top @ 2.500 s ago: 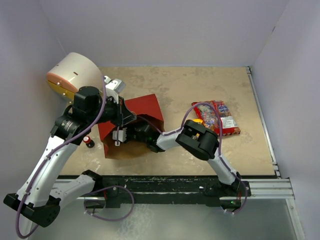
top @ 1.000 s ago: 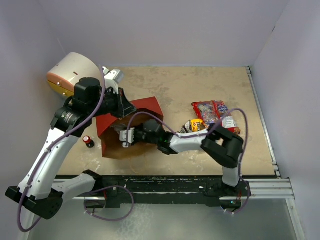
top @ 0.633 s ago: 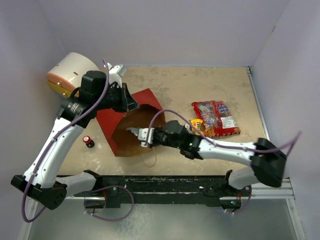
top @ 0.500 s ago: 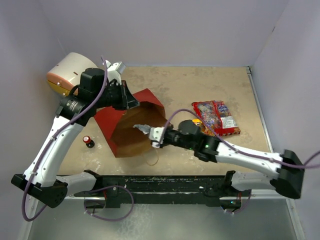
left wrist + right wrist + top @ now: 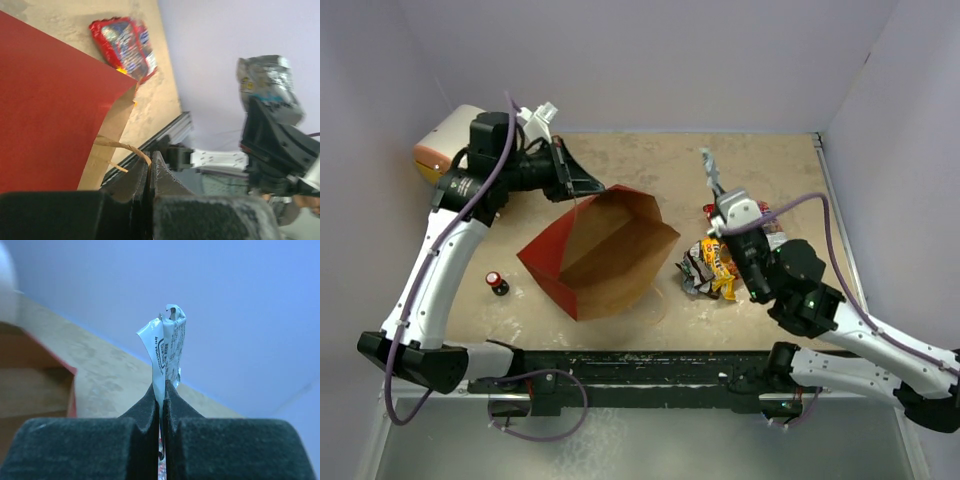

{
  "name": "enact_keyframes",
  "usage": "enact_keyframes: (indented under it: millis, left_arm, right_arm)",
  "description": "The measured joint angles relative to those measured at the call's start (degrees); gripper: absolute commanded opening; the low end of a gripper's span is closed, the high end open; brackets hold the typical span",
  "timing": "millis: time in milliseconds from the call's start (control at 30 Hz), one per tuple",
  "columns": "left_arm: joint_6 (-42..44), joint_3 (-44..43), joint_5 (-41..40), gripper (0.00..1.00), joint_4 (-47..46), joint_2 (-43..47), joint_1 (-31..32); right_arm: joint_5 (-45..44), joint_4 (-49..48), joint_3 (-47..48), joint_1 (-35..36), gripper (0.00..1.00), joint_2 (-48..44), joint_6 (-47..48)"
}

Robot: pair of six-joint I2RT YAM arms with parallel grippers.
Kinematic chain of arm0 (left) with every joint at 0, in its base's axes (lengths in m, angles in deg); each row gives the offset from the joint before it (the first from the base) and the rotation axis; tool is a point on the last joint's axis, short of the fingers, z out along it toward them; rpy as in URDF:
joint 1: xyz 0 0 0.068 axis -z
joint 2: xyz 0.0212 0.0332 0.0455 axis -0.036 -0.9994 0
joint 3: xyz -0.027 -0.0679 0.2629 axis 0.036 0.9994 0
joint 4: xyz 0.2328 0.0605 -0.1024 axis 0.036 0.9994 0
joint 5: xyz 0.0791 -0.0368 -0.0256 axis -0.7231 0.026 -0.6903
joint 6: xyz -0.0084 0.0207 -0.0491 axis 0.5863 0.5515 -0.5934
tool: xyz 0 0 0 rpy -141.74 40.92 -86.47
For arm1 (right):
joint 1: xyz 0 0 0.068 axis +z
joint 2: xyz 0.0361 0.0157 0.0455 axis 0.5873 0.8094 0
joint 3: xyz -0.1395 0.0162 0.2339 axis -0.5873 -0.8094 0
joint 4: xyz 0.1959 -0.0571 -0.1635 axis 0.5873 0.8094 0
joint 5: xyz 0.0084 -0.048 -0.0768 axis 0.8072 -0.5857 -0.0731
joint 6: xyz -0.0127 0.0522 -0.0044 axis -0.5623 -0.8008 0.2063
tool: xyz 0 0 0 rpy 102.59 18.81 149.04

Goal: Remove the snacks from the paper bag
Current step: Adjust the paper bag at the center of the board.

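The right gripper (image 5: 161, 392) is pinched tight on a thin, crinkly silvery wrapper (image 5: 169, 347), raised above the desk (image 5: 650, 165). The left gripper (image 5: 149, 162) is clamped on a twisted string handle (image 5: 120, 146) of the paper bag (image 5: 600, 250). The bag, red outside and kraft brown inside, is tipped on its side with its boxy mouth open. Glossy packets (image 5: 708, 268) sit heaped near it.

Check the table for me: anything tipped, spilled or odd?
The paper bag lies tipped over, mouth gaping, its string handle pinched by the left gripper. Snack packets sit heaped loosely beside the mouth. The right gripper holds a silvery wrapper aloft.
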Motion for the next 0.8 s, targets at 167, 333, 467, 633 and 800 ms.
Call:
enact_keyframes:
  millis: [167, 333, 467, 633, 800]
  left_arm:
    - [-7.5, 1.73, 7.34, 0.0, -4.83, 0.52, -7.06]
    - [-7.13, 1.77, 9.18, 0.0, -1.22, 0.52, -13.03]
    - [-3.1, 0.63, 5.99, 0.13, 6.27, -0.33, -16.37]
    - [3.3, -5.73, -5.88, 0.18, 16.22, -2.23, -16.81]
    - [8.04, -12.63, -19.1, 0.2, 21.66, -2.8, -16.87]
  right_arm:
    - [-11.39, 1.99, 4.68, -4.11, 0.0, 6.73, -8.74]
    - [-12.26, 13.29, 7.54, -5.42, 0.0, 12.02, -19.12]
    - [-6.38, 21.22, 7.61, -5.44, 0.0, 12.57, -24.37]
    - [2.56, 29.14, 8.72, -5.46, 0.0, 13.84, -31.34]
    - [8.87, 31.5, 7.63, -5.46, 0.0, 13.73, -40.33]
